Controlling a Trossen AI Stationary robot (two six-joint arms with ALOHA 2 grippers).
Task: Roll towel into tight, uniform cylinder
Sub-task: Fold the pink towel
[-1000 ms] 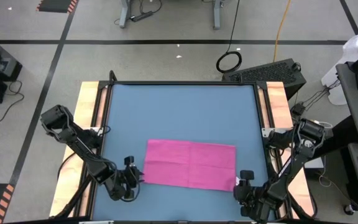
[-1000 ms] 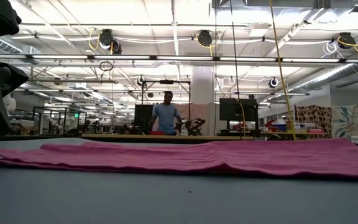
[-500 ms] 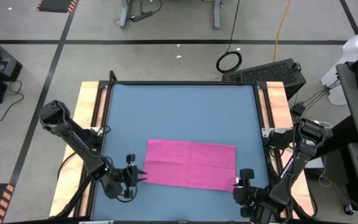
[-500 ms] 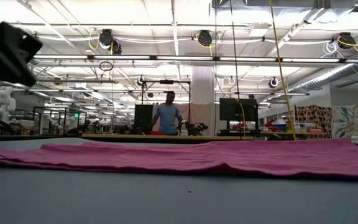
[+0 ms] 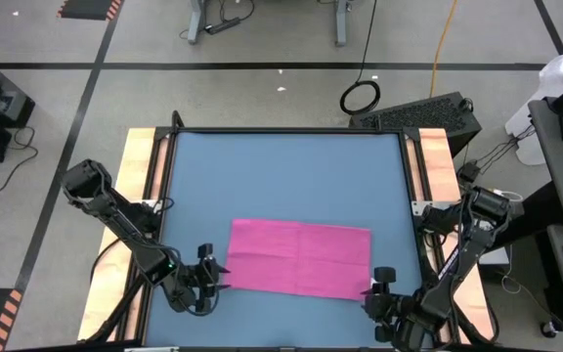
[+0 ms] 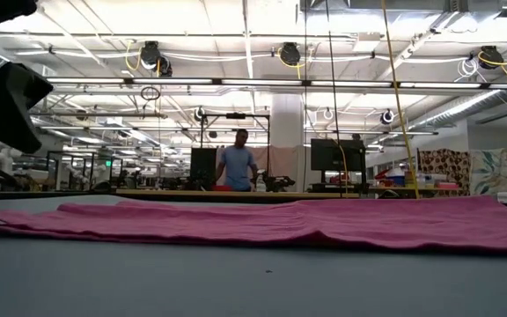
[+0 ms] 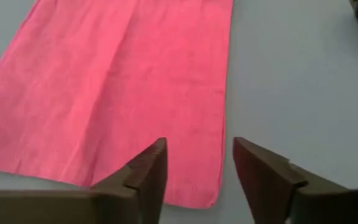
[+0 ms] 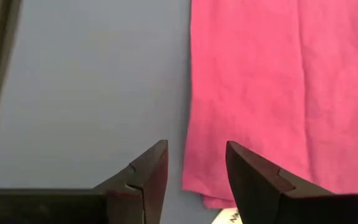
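The towel (image 5: 299, 257) lies flat and unrolled on the near half of the blue table (image 5: 281, 176). My left fingers (image 7: 143, 176) are parted above its left edge, grasping nothing. My right fingers (image 8: 151, 171) are also parted and empty at its right corner.

The desk (image 5: 281, 176) is bare blue surface across its whole far half, open to either arm. The towel (image 5: 299, 257) lies flat and unrolled across the near middle, low enough to pass over. Bare strips run along both of its short edges. The left end effector (image 5: 221, 276) sits at the towel's near left corner, fingers apart; the right end effector (image 5: 371, 286) sits at the near right corner, fingers apart, each blocking its corner.
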